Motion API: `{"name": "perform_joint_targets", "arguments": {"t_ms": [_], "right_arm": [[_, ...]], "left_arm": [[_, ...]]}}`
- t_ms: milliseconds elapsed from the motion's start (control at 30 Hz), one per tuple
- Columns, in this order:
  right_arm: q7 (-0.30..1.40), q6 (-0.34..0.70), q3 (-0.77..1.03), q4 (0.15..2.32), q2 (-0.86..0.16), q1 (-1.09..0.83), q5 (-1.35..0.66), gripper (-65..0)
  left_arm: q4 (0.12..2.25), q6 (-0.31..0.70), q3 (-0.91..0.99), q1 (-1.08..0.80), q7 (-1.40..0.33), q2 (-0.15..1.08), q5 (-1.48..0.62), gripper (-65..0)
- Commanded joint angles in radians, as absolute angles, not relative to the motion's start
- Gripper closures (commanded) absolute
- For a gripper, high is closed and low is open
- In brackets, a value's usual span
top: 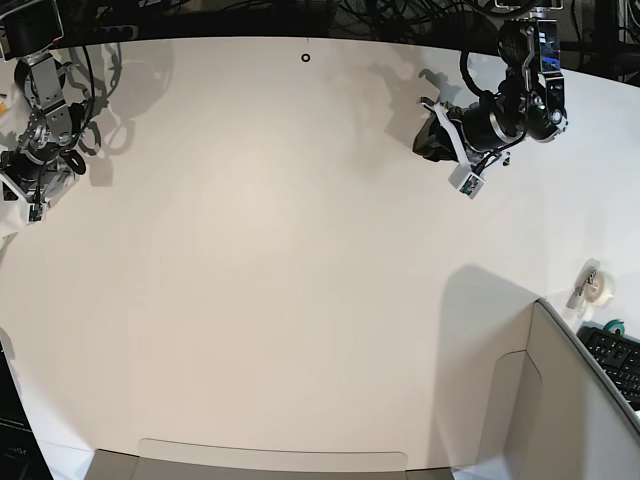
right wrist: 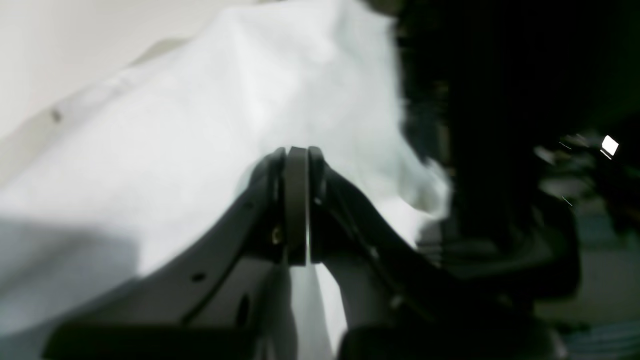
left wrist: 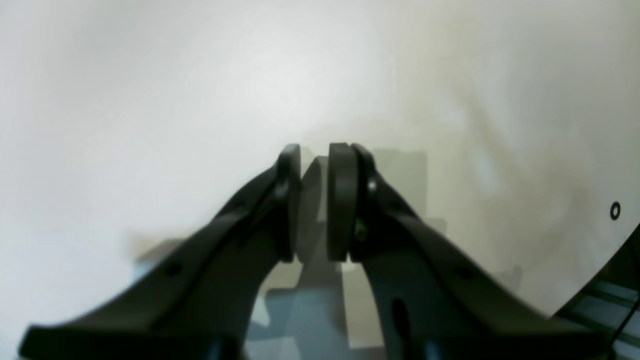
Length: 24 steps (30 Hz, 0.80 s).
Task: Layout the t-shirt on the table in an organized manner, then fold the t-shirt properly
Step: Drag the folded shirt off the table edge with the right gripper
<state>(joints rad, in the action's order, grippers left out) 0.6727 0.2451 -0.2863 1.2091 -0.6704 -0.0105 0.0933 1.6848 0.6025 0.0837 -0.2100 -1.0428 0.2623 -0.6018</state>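
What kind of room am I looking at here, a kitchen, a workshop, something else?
Most likely a robotics lab or test bench. Two robot arms stand at the far corners of a big bare white table, bundles of cables hang behind them, and a computer keyboard sits off to one side.

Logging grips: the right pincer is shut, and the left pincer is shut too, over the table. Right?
Not quite. The left pincer is slightly open with nothing between its jaws, as the left wrist view shows. The rest holds: the right pincer is shut, and the left one is over the table.
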Motion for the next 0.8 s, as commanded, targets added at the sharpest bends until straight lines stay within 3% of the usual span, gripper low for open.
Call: {"name": "perform_joint_targets", "arguments": {"t_ms": [0, 200, 433, 767], "right_arm": [[0.664, 0.251, -0.315, 1.219, -0.691, 0.008, 0.097, 0.0], [0.664, 0.251, -0.492, 1.218, -0.708, 0.028, 0.254, 0.0], [0.633, 0.243, -0.493, 1.242, -0.716, 0.041, 0.315, 0.0], [0.622, 0.209, -0.165, 1.587, -0.659, -0.058, 0.315, 0.0]], "left_arm": [[1.69, 0.599, 0.087, -0.222, -1.076, 0.259, -0.576, -8.6], [1.69, 0.599, 0.088, -0.223, -1.076, 0.239, -0.576, -8.6], [1.69, 0.599, 0.088, -0.225, -1.078, 0.236, -0.576, -8.6], [1.692, 0.599, 0.088, -0.236, -1.076, 0.234, -0.576, -8.6]]}}
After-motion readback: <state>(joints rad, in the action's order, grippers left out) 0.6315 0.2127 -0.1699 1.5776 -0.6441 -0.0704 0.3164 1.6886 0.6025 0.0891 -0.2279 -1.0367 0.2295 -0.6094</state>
